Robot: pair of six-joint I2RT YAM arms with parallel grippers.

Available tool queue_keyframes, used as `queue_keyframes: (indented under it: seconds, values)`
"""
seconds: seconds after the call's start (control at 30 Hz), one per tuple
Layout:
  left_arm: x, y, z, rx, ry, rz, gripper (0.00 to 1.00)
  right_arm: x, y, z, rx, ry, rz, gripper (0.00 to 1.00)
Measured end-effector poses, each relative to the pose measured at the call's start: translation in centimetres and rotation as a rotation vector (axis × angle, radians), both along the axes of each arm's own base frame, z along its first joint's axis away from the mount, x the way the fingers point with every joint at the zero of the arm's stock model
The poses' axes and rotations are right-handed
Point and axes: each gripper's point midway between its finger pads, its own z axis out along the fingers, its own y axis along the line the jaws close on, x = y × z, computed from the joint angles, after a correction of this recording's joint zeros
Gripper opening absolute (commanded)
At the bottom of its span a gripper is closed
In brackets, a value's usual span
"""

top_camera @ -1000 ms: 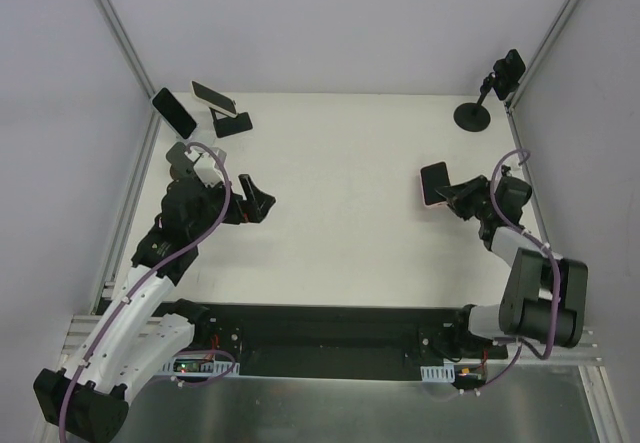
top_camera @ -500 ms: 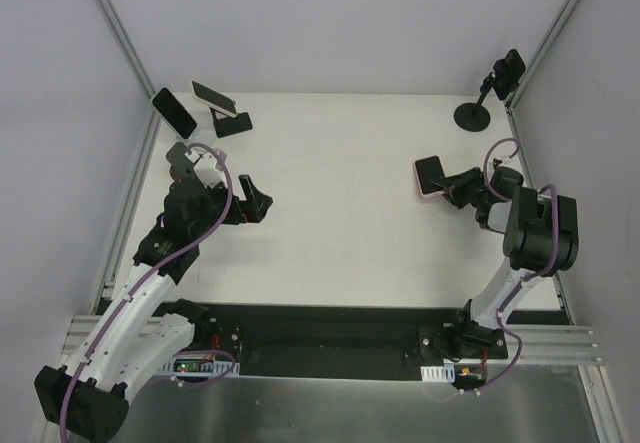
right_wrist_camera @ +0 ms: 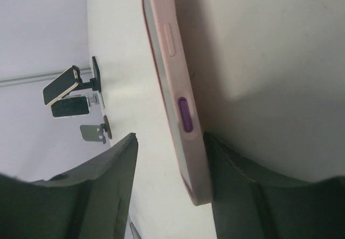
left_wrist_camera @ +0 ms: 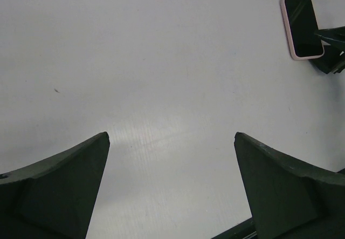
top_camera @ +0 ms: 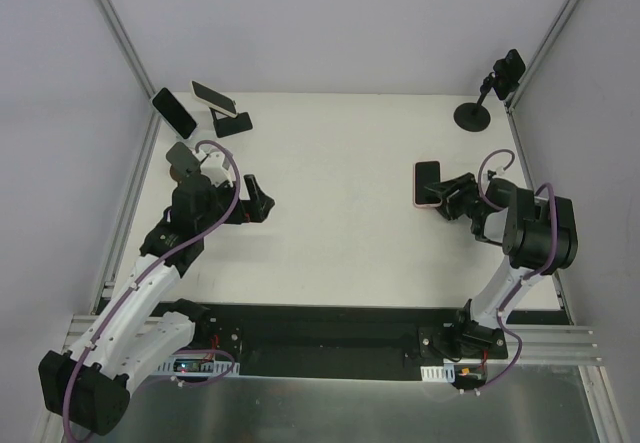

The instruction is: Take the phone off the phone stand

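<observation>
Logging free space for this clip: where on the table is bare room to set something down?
The wide middle between left gripper and pink phone is bare, as is the far middle edge. Crowded: far-left corner with propped phones, far-right corner with the round-base stand.

— The phone [left_wrist_camera: 303,27]?
— Glossy black glass face; smooth, matt pale-pink case, plastic-looking.
— The table [top_camera: 340,233]?
— Matt white sheet, faintly lined, with a soft sheen.
— The left gripper [left_wrist_camera: 171,137]?
— Matt black plastic, slightly grainy.

Phone [top_camera: 428,183] lowered from tilted to flat on table [top_camera: 340,213]; right gripper [top_camera: 452,195] swung leftward with it.
</observation>
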Motion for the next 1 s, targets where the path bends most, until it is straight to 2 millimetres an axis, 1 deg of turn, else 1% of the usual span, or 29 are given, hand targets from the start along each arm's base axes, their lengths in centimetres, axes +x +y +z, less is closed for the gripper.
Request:
queue_keyframes:
  seconds: [0.1,0.13,0.27,0.33,0.53,0.6,0.77,0.8,0.83,0.93,1.0]
  values:
    - [0.1,0.0,-0.2,0.005,0.008,-0.001,0.99,-0.1,0.1,0.4,0.0,-0.01,0.009,0.69]
    - [0.2,0.0,-0.1,0.006,0.008,-0.002,0.99,-0.1,0.1,0.5,0.0,-0.009,0.01,0.76]
    - [0.4,-0.1,0.3,0.006,0.0,-0.003,0.99,-0.7,0.1,1.2,-0.038,-0.007,0.027,0.83]
    - [0.4,-0.1,0.4,0.008,-0.002,-0.004,0.99,-1.3,0.1,1.2,-0.068,0.011,0.041,0.84]
    - [0.4,0.0,0.4,0.021,-0.012,-0.011,0.99,-2.0,-0.7,1.1,-0.186,0.067,0.081,0.88]
    - [0.4,0.0,0.4,0.023,-0.014,-0.011,0.99,-2.2,-1.2,1.1,-0.234,0.095,0.087,0.89]
    - [0.5,0.2,0.5,0.033,-0.023,-0.008,0.99,-2.8,-3.2,1.0,-0.388,0.165,0.084,1.0]
    - [0.5,0.3,0.5,0.04,-0.027,-0.005,0.99,-3.1,-3.6,0.9,-0.421,0.181,0.085,1.0]
    - [0.6,0.4,0.5,0.047,-0.03,-0.001,0.99,-3.3,-3.9,0.8,-0.455,0.194,0.089,0.96]
    - [0.7,0.7,0.6,0.06,-0.04,0.007,0.99,-4.5,-4.8,0.6,-0.546,0.245,0.107,0.96]
    - [0.9,0.9,1.0,0.073,-0.052,0.013,0.99,-5.3,-4.9,0.6,-0.597,0.271,0.126,0.96]
